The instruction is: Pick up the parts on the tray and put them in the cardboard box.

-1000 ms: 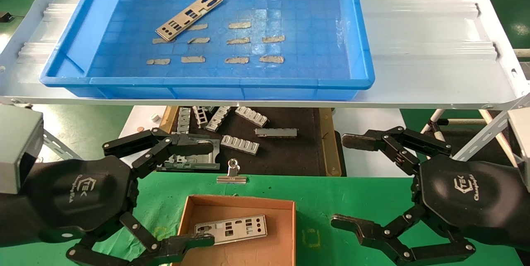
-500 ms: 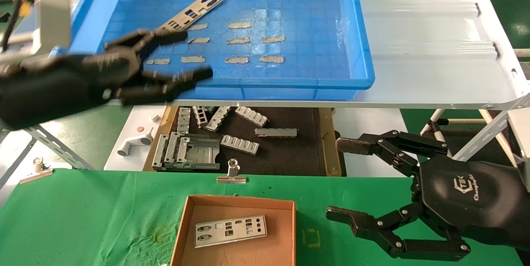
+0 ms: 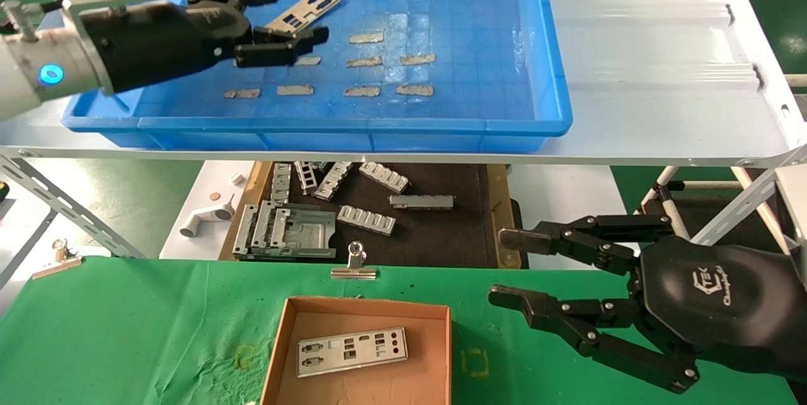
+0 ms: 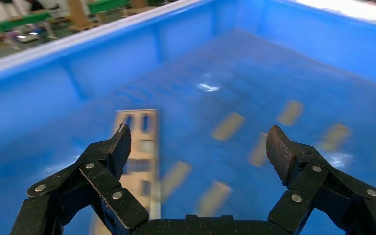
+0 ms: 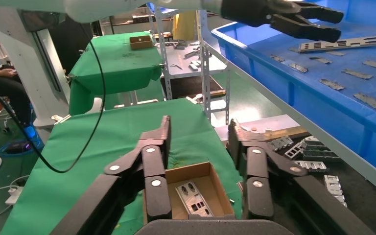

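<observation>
The left gripper (image 3: pixel 287 20) hovers wide open over the plate (image 3: pixel 307 9) at the tray's (image 3: pixel 353 127) far left. It looks thin, stiff and slick — best pinched across its long edges. The right gripper (image 3: pixel 510 269) waits open beside the box (image 3: pixel 280 335) — one plate inside.

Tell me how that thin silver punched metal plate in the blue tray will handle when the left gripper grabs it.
The thin silver punched metal plate lies flat on the blue plastic tray, so the open left gripper probably finds little edge to pinch. It looks stiff and light, and may skid on the smooth floor.
</observation>
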You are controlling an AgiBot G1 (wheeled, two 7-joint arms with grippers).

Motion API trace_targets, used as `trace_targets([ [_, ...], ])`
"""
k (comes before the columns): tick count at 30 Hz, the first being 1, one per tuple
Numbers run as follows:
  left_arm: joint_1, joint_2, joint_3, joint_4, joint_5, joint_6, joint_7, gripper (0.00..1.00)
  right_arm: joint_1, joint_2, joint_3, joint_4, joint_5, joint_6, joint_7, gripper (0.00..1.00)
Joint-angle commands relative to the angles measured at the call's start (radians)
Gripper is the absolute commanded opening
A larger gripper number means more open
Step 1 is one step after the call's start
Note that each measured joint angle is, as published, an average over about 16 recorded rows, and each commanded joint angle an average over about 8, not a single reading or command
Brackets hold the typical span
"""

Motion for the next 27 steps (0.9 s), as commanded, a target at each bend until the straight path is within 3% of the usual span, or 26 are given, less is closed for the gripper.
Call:
trace_targets([
  [1, -0.041, 0.030, 0.008, 0.075, 0.020, -0.017, 0.034, 1.00, 0.000, 0.000, 0.000, 0.000, 0.000, 0.000, 0.000, 0.00],
  [12, -0.143, 0.126, 0.015, 0.307, 0.049, -0.167, 0.112, 0.97, 0.000, 0.000, 0.000, 0.000, 0.000, 0.000, 0.000, 0.00],
  [27, -0.174, 0.163, 0.023, 0.388, 0.063, -0.173, 0.155, 0.10, 0.000, 0.000, 0.000, 0.000, 0.000, 0.000, 0.000, 0.00],
])
